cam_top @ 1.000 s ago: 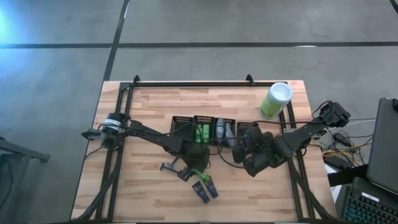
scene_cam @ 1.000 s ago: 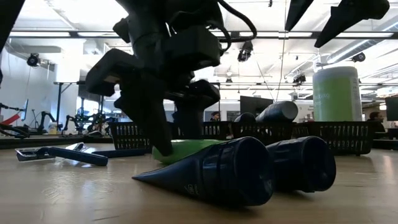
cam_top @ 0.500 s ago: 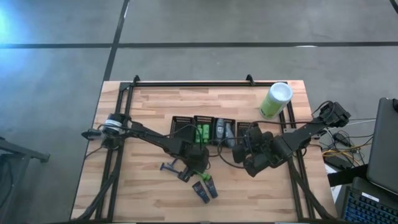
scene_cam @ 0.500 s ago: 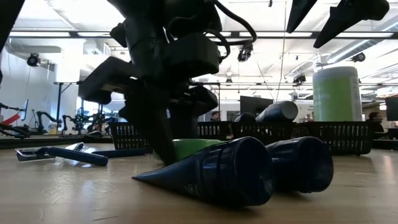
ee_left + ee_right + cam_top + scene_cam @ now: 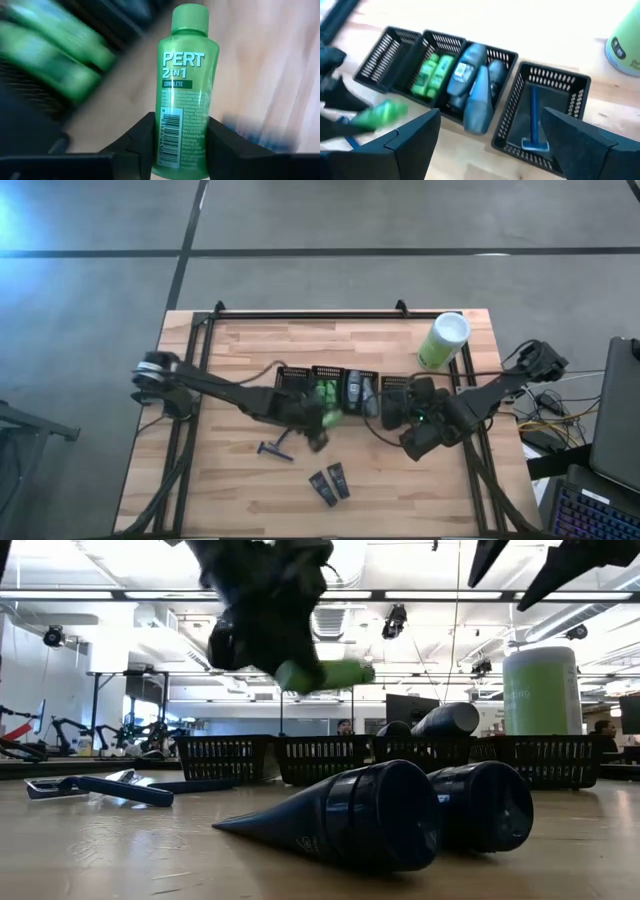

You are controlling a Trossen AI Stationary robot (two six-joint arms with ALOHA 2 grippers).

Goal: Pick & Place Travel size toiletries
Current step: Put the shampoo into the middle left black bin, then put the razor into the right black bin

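My left gripper (image 5: 181,124) is shut on a bright green PERT bottle (image 5: 186,75) and hangs in the air just short of the row of black baskets (image 5: 290,377). The held bottle (image 5: 322,674) floats well above the table in the low view. More green bottles (image 5: 432,74) lie in the second basket, grey-blue tubes (image 5: 472,85) in the third, and a razor (image 5: 534,120) in the fourth. Two dark navy tubes (image 5: 330,483) and two blue razors (image 5: 272,449) lie on the wood. My right gripper (image 5: 490,145) is open, near the baskets' right end. My left gripper pinches the green bottle's lower body (image 5: 182,147), near its base, between its two fingers (image 5: 142,142). The bottle runs along the fingers, cap pointing away from the wrist. It is lifted clear of the table, roughly level, and its cap end sticks out past the fingertips.
A tall light-green canister with a white lid (image 5: 443,340) stands at the table's far right corner. Bare wood (image 5: 230,480) stretches along the near left side. Black frame rails (image 5: 300,314) run along the table's edges, and cables trail off the right side.
My left gripper, shut on the green bottle, has risen from the table beside the navy tubes and moved toward the far edge, up to the baskets. The bottle has come clear of the wood. My right gripper has shifted slightly toward the baskets.
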